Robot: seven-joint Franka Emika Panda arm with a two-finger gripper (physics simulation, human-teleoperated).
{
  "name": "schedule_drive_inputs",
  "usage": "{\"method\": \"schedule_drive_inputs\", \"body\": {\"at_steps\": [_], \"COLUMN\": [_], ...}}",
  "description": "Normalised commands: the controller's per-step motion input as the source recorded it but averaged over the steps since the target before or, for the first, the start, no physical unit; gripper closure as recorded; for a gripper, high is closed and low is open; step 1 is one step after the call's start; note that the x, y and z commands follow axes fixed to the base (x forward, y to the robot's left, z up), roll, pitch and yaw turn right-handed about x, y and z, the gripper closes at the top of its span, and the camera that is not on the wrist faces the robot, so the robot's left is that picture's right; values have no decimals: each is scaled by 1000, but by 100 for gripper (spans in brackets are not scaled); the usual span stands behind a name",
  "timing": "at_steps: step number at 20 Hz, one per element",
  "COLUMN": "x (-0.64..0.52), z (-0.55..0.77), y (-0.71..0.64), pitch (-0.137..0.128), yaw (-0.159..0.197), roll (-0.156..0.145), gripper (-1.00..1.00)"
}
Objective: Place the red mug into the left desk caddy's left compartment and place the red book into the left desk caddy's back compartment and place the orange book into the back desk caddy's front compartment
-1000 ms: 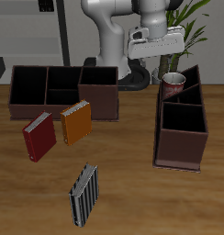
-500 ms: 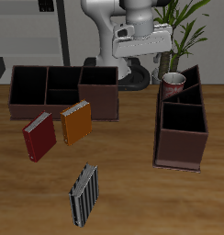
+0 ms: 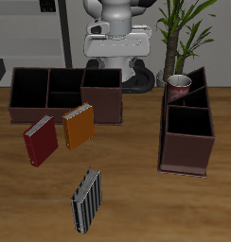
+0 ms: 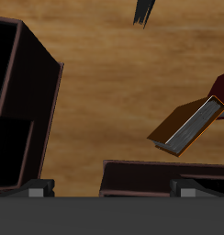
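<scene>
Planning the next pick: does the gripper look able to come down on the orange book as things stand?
Probably yes. The orange book stands upright on bare table in front of the back desk caddy, apart from the red book, with nothing on top of it.

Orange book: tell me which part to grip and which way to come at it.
The orange book stands upright on the table, page edges up, beside the red book. Come straight down from above and close the jaws across its thickness, cover to cover. Upright as it stands, its two covers give purchase.
</scene>
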Motion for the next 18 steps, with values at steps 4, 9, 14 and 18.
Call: {"method": "schedule_drive_inputs", "body": {"at_steps": [4, 9, 14, 18], "x": [484, 461, 439, 145], "z": [182, -20, -133, 33], "y": [-729, -555, -548, -575], "pitch": [39, 15, 43, -25], "yaw": [0, 58, -48, -67], "roll": [15, 1, 38, -84], "gripper": [-100, -100, -100, -100]}}
